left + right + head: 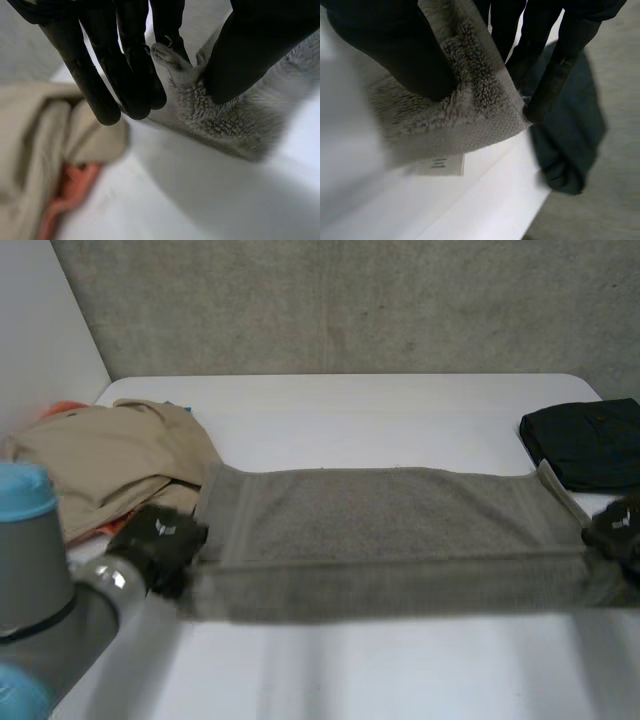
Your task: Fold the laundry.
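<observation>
Head view: the grey towel [390, 530] lies stretched across the desk [380, 410]. The left hand [160, 540] pinches its near left corner between thumb and fingers [135, 75]; the right hand [615, 528] clamps the near right corner. Beige clothes [110, 460] lie beside the left hand.

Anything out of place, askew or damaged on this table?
Nothing is damaged or spilled. The towel is stretched between the left hand and right hand, each pinching a corner. The only untidy spot is the crumpled beige cloth beside the left hand, with an orange cloth poking out beneath it.
</observation>
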Available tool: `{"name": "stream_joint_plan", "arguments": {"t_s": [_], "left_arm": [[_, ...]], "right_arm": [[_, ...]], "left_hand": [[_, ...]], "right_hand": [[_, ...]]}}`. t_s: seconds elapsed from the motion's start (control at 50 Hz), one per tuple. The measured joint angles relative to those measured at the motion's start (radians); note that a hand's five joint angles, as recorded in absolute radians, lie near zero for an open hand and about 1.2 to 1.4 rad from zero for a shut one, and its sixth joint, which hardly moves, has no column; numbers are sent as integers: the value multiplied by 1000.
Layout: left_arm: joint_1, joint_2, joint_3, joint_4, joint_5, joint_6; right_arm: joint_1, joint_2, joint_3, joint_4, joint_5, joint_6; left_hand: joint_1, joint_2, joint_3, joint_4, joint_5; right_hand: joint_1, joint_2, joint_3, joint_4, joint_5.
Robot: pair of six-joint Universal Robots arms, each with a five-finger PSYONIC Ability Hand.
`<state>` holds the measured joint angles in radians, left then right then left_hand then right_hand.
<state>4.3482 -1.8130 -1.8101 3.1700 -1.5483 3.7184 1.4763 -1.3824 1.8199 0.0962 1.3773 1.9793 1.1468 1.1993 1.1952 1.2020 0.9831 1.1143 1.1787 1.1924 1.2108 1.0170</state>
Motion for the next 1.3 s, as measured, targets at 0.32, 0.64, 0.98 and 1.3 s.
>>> {"name": "stream_joint_plan", "arguments": {"t_s": [0.32,0.64,0.98,1.3], "left_arm": [[-42,-510,613,265,-51,5],[-115,-685,932,253,-96,14],[-129,-334,528,259,-87,-24],[-137,-316,466,268,-81,-99]], "right_arm": [[148,426,-391,-373,82,115],[237,540,-638,-378,188,220],[57,205,-292,-55,16,455],[-86,354,-155,-291,-155,428]], "left_hand": [[0,0,0,0,0],[-945,-989,-982,-998,-933],[-945,-989,-982,-998,-933],[-945,-989,-982,-998,-933]], "right_hand": [[0,5,3,4,0],[-888,-968,-983,-1001,-970],[-696,-766,-775,-797,-769],[-130,-180,-205,-223,-224]]}}
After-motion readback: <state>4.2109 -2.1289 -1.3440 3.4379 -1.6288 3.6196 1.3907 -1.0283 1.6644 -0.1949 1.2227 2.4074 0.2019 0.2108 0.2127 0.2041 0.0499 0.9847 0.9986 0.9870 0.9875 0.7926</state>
